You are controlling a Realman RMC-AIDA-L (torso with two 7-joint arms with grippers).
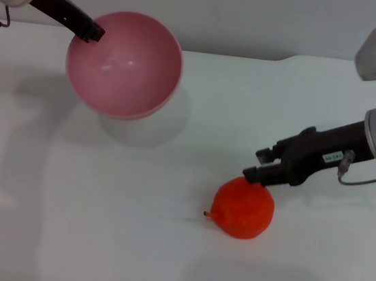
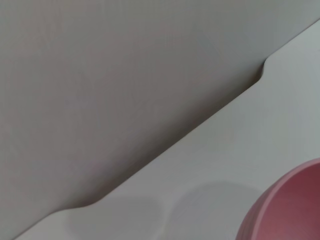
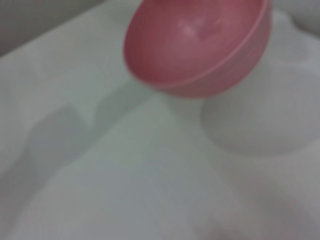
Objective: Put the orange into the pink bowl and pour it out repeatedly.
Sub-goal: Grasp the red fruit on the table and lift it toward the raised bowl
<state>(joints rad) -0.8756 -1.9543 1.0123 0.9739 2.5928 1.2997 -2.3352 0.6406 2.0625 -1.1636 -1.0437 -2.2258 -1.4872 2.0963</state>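
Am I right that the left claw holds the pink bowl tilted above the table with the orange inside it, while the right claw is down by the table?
Not quite. The head view shows the pink bowl empty; the orange lies on the table right by the right claw. The rest holds: the left claw grips the bowl's rim, tilted and lifted.

— What colours do you see?
— The pink bowl (image 1: 124, 64) is plain glossy pink, no pattern. The orange (image 1: 243, 208) is bright red-orange with a small dark stem nub.
— And the rest?
— White table (image 1: 95, 225), grey wall (image 2: 100, 75). The right gripper (image 1: 259, 164) is black; the left gripper (image 1: 91, 31) looks black too, I think.
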